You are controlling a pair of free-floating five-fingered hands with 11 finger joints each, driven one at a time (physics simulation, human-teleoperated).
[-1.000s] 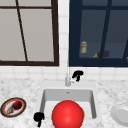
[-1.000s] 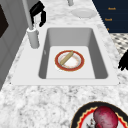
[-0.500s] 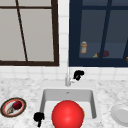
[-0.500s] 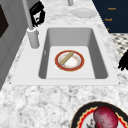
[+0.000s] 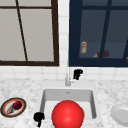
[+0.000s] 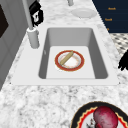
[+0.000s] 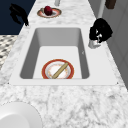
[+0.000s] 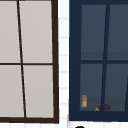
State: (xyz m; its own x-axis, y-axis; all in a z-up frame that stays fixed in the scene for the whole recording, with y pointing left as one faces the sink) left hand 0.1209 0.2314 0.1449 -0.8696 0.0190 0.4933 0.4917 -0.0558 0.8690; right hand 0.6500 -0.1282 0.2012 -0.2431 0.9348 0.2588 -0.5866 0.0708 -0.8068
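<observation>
Right robot hand (image 5: 77, 74) up at the back of the sink (image 5: 93, 105), tight against the faucet (image 5: 67, 78). Sits just to the faucet's right in the front view, and level with its base (image 7: 93, 44) in the right side view. Impossible to tell whether clamped on the metal or merely alongside it. Left robot hand (image 5: 38, 117) idle in the air at the sink's front left corner, relaxed, holding nothing.

Likely risks, as a judgement:
- Slipping off the faucet: smooth, narrow post, little to bear on, contact not confirmed.
- Pushing too hard sideways and swinging the spout further than wanted.
- Dropping down past the rim onto the red-rimmed plate (image 6: 69, 60) on the sink floor, in front of the hand, with a tan stick (image 6: 66, 58) lying across it. Could tip the plate or flick the stick.

Round about, on the bench (image 5: 25, 87):
- dark-rimmed plate with a red fruit (image 5: 13, 107) well to the left;
- white plate (image 5: 121, 114) well to the right.

Behind glass above, an orange bottle (image 5: 83, 47), out of the way. Closest obstacles: the wall right behind the faucet, leaving little room on that side, and the faucet post itself.
</observation>
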